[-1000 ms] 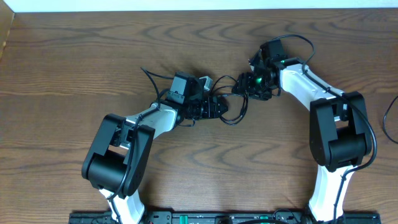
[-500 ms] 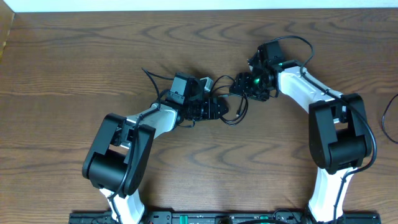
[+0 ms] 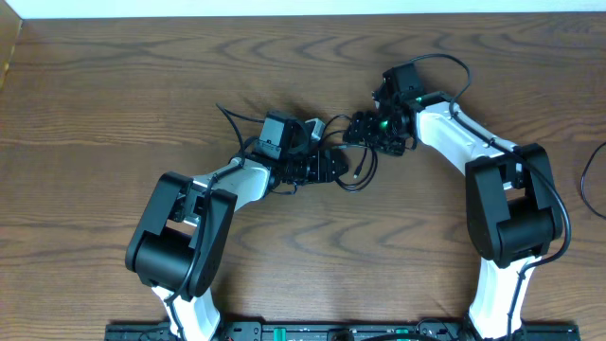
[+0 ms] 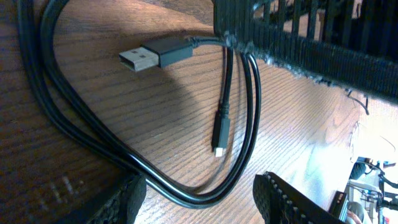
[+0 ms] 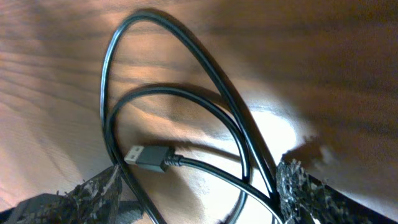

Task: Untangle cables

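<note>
Left hand (image 3: 331, 165) and right hand (image 3: 362, 133) both stand spread open astride the black USB cable (image 4: 158, 53), looped on the bench (image 3: 114, 95) between them, seemingly placed to draw its loops apart.

dark wood-grain table (image 3: 114, 95), pale wall strip (image 3: 284, 7)

Dark brown wooden desk (image 3: 95, 114) with wavy grain, filling nearly the whole overhead view. Along its far edge, a narrow white strip (image 3: 284, 8). At the upper left corner, a tan panel (image 3: 8, 47), cut by the frame. Same grain close up in both wrist views, with bright glare patches.
</note>
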Action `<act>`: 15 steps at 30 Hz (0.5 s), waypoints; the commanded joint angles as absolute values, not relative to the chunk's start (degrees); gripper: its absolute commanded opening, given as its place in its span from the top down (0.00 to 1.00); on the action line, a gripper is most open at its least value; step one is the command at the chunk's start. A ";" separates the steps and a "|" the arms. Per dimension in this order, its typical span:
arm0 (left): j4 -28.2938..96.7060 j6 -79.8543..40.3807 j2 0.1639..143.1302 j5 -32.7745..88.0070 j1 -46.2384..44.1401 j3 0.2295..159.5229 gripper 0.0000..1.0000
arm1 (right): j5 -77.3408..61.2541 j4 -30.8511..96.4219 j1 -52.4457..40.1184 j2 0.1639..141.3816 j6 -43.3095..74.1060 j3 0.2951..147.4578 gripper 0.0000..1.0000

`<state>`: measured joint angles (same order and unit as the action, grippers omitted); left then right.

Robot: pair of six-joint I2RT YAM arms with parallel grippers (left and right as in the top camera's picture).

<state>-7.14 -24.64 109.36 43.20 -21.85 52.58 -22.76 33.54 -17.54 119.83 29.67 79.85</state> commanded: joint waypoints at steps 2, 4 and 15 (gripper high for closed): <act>-7.20 -24.77 110.48 44.38 -21.91 51.77 0.39 | -9.85 41.45 -17.65 126.67 33.43 74.76 0.20; -7.22 -24.75 110.48 44.38 -21.91 51.77 0.39 | -5.96 44.91 -16.86 126.67 34.09 74.74 0.20; -7.77 -24.75 110.48 44.38 -21.91 51.77 0.39 | -11.00 43.70 -13.82 126.67 31.62 72.07 0.03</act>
<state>-7.33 -24.67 109.43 43.44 -21.87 52.58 -13.17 44.69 -14.72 118.19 33.93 79.46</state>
